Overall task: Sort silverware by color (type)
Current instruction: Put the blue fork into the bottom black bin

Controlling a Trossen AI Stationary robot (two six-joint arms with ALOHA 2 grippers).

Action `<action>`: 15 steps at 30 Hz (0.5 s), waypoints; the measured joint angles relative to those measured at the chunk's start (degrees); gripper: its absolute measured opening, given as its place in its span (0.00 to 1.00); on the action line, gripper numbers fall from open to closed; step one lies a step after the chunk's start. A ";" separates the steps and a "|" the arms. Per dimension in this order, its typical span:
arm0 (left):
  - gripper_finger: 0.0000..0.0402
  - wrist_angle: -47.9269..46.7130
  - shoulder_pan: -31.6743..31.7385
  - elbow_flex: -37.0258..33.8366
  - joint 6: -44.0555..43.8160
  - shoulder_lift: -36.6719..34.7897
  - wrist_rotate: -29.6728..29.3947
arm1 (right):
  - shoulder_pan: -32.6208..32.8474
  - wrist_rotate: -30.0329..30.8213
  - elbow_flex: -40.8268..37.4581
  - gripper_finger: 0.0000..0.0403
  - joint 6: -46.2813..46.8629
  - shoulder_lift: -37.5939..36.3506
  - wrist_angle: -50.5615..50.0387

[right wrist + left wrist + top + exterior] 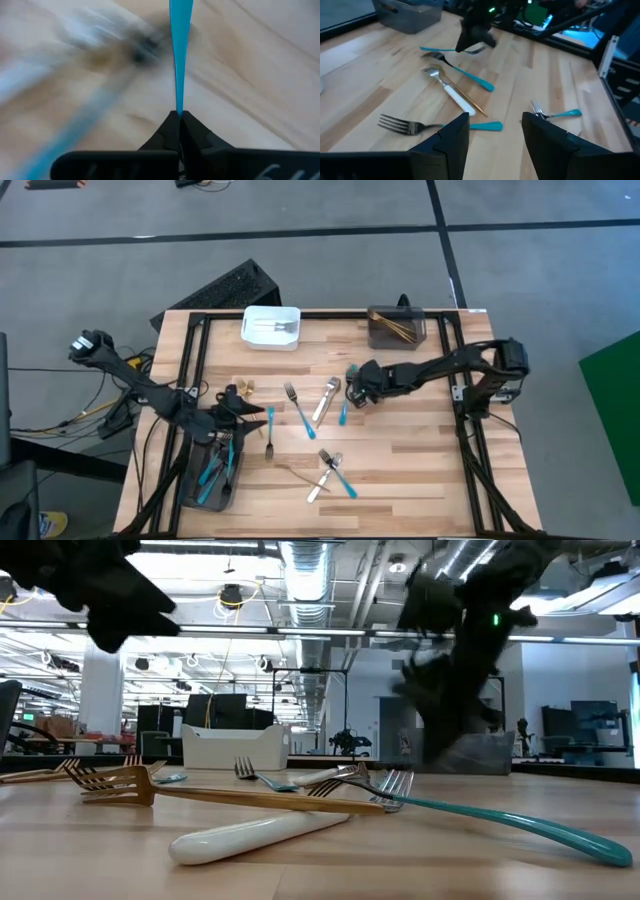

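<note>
The right gripper (pixel 179 116) is clenching the thin end of a blue utensil (pixel 180 45), whose handle is running straight out from between the closed fingertips. In the high view the right gripper (pixel 356 385) is sitting near the table's middle, just in front of the dark bin (pixel 396 328) holding gold pieces, and the blue utensil (pixel 344 410) is extending from the gripper toward the table's rear edge. Its long axis is lying roughly at right angles to the dark bin's long side. Which end carries the head cannot be told.

The left gripper (pixel 492 135) is standing released, fingers apart, holding nothing. It is hovering well to the left of the dark bin, over the tray (pixel 192 480) that is already holding blue pieces.

Judgement: the blue tray is lying far from the right gripper, across the table from the dark bin, so the coming move is turning on carrying the utensil leftward, or handing it to the nearer left arm.
</note>
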 joint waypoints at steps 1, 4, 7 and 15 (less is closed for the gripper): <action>0.42 1.94 0.60 -0.42 0.73 1.00 0.05 | 0.80 0.17 0.06 0.04 -1.51 -1.31 2.78; 0.42 7.65 3.13 -1.71 2.98 4.37 2.04 | 3.30 1.46 0.15 0.03 -7.00 -4.11 10.92; 0.42 13.70 6.44 -2.21 5.46 8.04 6.20 | 5.68 1.63 0.15 0.03 -12.97 -5.64 19.32; 0.42 30.08 14.56 -2.32 16.93 15.97 13.35 | 9.04 -5.78 0.21 0.03 -26.56 -5.39 38.65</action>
